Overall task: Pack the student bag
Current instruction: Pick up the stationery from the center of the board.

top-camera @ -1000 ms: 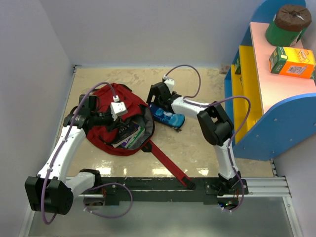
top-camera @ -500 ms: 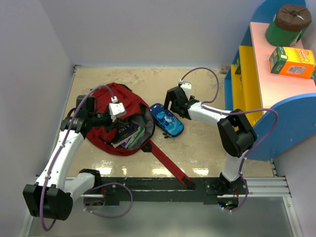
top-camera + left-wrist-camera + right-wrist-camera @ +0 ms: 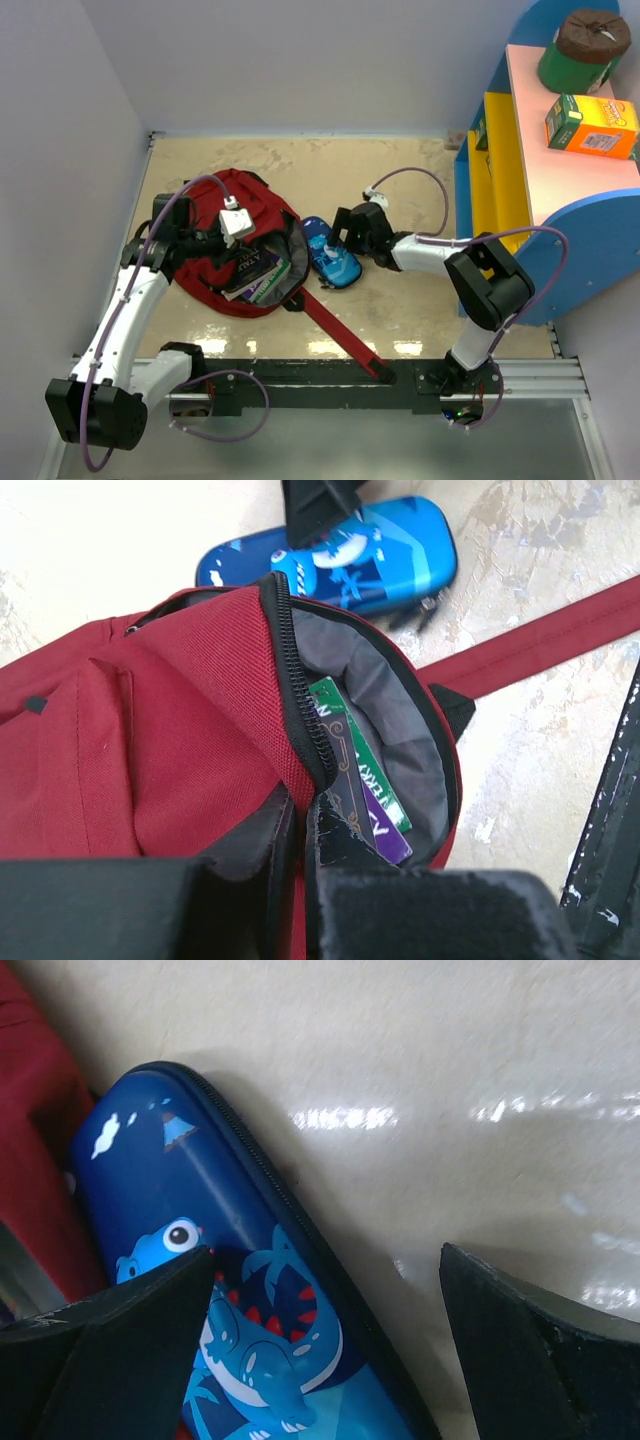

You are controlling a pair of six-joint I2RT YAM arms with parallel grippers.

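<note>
The student bag (image 3: 212, 278) is a dark-red backpack lying open on the floor, left of centre, with books (image 3: 258, 274) in its mouth. My left gripper (image 3: 246, 237) is shut on the bag's zipper rim. The left wrist view shows its jaws (image 3: 300, 815) pinching the red fabric (image 3: 150, 730) beside the grey lining, over green and purple books (image 3: 372, 780). A blue pencil case (image 3: 333, 256) lies against the bag's right side. My right gripper (image 3: 339, 237) is open above it. In the right wrist view (image 3: 330, 1290) one finger is over the case (image 3: 160, 1180) and the other over bare floor.
A long red strap (image 3: 340, 335) runs from the bag toward the black rail (image 3: 320, 385) at the near edge. A blue and yellow shelf (image 3: 520, 180) stands at the right with an orange box (image 3: 590, 125) and a green can (image 3: 580, 50). Walls close off the left and back.
My right arm swung right and then came down toward me over the pencil case. The case has shifted closer to the bag. The left gripper keeps hold of the bag's rim.
</note>
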